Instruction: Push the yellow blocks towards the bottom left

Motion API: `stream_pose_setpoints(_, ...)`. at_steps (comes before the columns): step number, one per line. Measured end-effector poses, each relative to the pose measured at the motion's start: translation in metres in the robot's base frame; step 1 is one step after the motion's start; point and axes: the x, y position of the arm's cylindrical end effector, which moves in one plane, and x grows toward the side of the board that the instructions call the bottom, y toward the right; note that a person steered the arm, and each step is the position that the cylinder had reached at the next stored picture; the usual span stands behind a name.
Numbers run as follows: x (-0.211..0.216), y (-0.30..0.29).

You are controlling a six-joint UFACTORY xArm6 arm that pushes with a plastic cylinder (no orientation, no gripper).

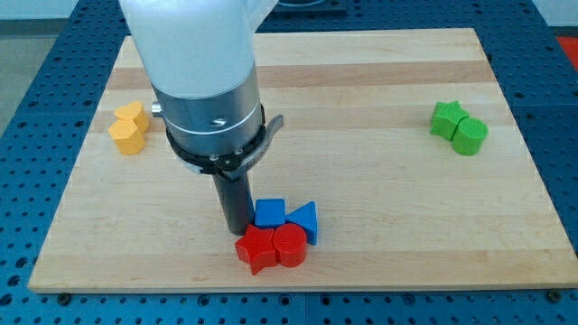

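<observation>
Tabletop (379, 226): pale wood board, largest item.
Arm (203, 72): white and grey housing, ending in a dark rod.
Green blocks (458, 128): two, touching, at the view's right.
Yellow blocks (129, 127): two, touching, near the view's left edge, upper half; shapes unclear, possibly a hexagon and a star.
Blue blocks (287, 217) and red blocks (273, 246): clustered at bottom centre.
My tip (237, 233): just beside the red and blue cluster. No fingers fitted; nothing is held.
The yellow blocks lie well apart, up and left of my tip.
</observation>
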Motion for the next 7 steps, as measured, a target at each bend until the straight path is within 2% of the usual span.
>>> stream_pose_setpoints(2, -0.053, -0.016)
stream_pose_setpoints(4, -0.067, -0.021)
stream_pose_setpoints(5, -0.110, -0.017)
stream_pose_setpoints(6, -0.177, -0.018)
stream_pose_setpoints(7, -0.227, -0.047)
